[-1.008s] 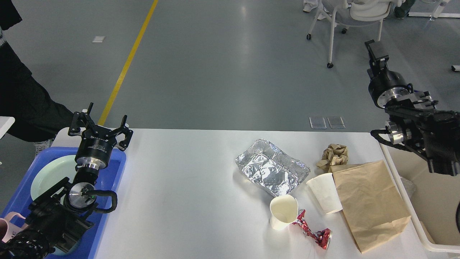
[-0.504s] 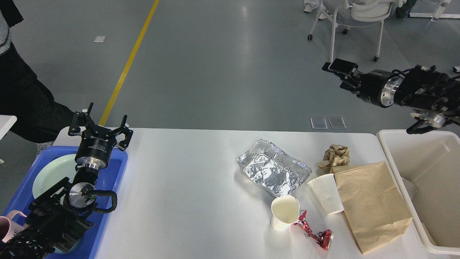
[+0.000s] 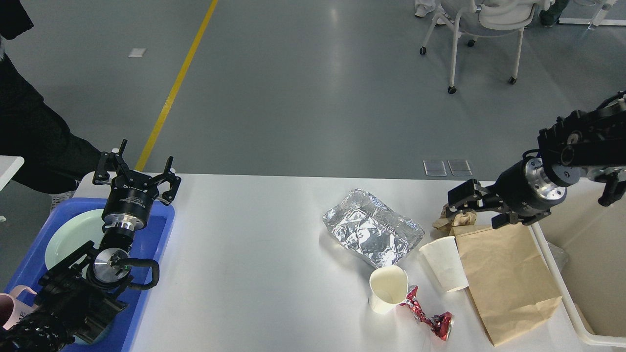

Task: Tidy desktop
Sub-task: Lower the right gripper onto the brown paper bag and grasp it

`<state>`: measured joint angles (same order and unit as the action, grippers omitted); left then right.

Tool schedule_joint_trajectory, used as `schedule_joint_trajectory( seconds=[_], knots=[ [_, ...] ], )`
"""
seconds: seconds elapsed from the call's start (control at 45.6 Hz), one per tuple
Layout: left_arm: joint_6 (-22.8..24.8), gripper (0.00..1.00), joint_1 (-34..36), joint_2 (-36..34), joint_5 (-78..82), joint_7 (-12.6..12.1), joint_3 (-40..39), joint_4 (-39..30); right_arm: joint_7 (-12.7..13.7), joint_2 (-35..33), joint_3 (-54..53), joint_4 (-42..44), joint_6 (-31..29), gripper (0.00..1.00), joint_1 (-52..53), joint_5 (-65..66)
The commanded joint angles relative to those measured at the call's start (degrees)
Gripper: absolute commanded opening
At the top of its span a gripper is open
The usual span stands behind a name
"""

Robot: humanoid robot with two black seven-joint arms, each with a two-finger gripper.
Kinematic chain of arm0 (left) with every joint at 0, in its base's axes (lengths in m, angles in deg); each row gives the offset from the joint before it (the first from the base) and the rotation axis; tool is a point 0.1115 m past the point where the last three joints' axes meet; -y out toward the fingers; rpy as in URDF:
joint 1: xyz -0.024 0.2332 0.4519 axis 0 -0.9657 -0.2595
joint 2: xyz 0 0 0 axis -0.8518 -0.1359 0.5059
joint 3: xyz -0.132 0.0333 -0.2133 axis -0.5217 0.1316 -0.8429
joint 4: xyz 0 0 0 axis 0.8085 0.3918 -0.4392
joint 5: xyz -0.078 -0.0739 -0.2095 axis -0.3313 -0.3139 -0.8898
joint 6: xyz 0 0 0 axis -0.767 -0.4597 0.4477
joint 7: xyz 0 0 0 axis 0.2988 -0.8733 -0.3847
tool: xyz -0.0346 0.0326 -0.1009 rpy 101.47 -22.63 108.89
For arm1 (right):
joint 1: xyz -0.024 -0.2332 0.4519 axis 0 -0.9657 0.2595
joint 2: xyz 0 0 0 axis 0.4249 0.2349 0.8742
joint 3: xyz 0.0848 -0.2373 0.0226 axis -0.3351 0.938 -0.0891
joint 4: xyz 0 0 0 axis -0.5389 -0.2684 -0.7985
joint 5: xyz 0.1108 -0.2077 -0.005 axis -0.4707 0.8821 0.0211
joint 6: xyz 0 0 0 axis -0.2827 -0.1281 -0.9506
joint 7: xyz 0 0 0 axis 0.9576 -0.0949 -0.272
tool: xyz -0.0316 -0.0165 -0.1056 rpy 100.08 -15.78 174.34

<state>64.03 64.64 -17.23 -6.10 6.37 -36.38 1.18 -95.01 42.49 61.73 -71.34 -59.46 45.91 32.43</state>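
The white desktop point(image 3: 254, 254) holds litter on its right half: a crumpled foil sheet point(image 3: 371, 230), an upright paper cup point(image 3: 386, 288), a second cup point(image 3: 442, 261) lying on its side, a red wrapper point(image 3: 428, 318), a flat brown paper bag point(image 3: 506, 274) and a crumpled brown paper ball point(image 3: 452, 219). My right gripper point(image 3: 464, 195) hangs high over the paper ball and hides part of it; its fingers cannot be told apart. My left gripper point(image 3: 137, 171) stands open and empty above the far end of the blue tray point(image 3: 159, 230).
The blue tray at the left edge holds a pale green plate point(image 3: 68, 234) and a pink mug point(image 3: 7, 308). A cream bin point(image 3: 594, 274) stands beside the table's right end. A person in black stands at far left, and a wheeled chair point(image 3: 484, 19) stands beyond the table.
My right arm swung from high above the bin, out to the left, then down toward the table's far right, ending over the crumpled paper ball. The left arm stayed still.
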Motion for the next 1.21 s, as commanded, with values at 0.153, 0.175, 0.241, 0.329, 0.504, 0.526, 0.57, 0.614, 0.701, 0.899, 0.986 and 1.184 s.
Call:
schedule_joint_trajectory(
  seconds=[0.153, 0.175, 0.241, 0.329, 0.504, 0.526, 0.57, 0.614, 0.701, 0.899, 0.986, 1.184],
  knots=[
    [0.0, 0.97, 0.0, 0.02, -0.04, 0.0, 0.0, 0.0, 2.72, -0.14, 3.14, -3.21, 0.74, 1.0, -0.28, -3.81],
    [0.0, 0.97, 0.0, 0.02, 0.05, 0.0, -0.08, 0.0, 2.72, -0.49, 3.93, -3.04, 1.0, 1.0, -0.81, -3.98],
    [0.0, 0.97, 0.0, 0.02, 0.05, 0.0, -0.08, 0.0, 2.55, -1.28, 6.04, -1.28, 2.41, 1.0, -3.18, -4.16],
    [0.09, 0.97, 0.0, 0.02, -0.04, 0.0, -0.08, 0.0, 2.46, -3.48, 6.75, 2.66, 6.88, 1.0, -9.58, -3.98],
    [0.0, 0.97, 0.0, -0.07, 0.05, 0.0, -0.08, 0.0, 1.15, -5.77, 5.08, 19.0, 17.43, 1.0, -28.04, -4.07],
    [0.0, 0.97, 0.0, 0.02, -0.04, 0.0, -0.08, 0.0, 0.62, -5.77, 4.38, 20.76, 17.96, 1.0, -30.24, -4.16],
    [0.0, 0.97, 0.0, 0.02, -0.04, 0.0, 0.01, 0.0, -0.87, -5.85, 2.1, 23.58, 18.32, 1.0, -34.02, -4.16],
    [0.0, 0.97, 0.0, 0.02, 0.05, 0.0, 0.0, 0.0, -2.19, -6.12, -0.44, 25.61, 18.41, 1.0, -36.84, -4.25],
    [0.0, 0.97, 0.0, 0.02, 0.05, 0.0, -0.08, 0.0, -3.25, -7.52, -4.93, 28.07, 18.41, 1.0, -40.45, -4.25],
    [0.0, 0.97, 0.0, 0.02, -0.04, 0.0, 0.0, 0.0, -3.34, -6.82, -7.66, 34.4, 20.78, 1.0, -48.35, -4.25],
    [0.0, 0.97, 0.0, -0.07, 0.05, 0.0, -0.08, 0.0, -3.34, -5.68, -9.24, 36.51, 22.19, 0.96, -51.87, -4.25],
    [0.0, 0.97, 0.0, 0.02, 0.05, 0.0, 0.0, 0.0, -6.24, -5.15, -11.44, 36.69, 23.07, 0.0, -54.34, -4.33]
  ],
)
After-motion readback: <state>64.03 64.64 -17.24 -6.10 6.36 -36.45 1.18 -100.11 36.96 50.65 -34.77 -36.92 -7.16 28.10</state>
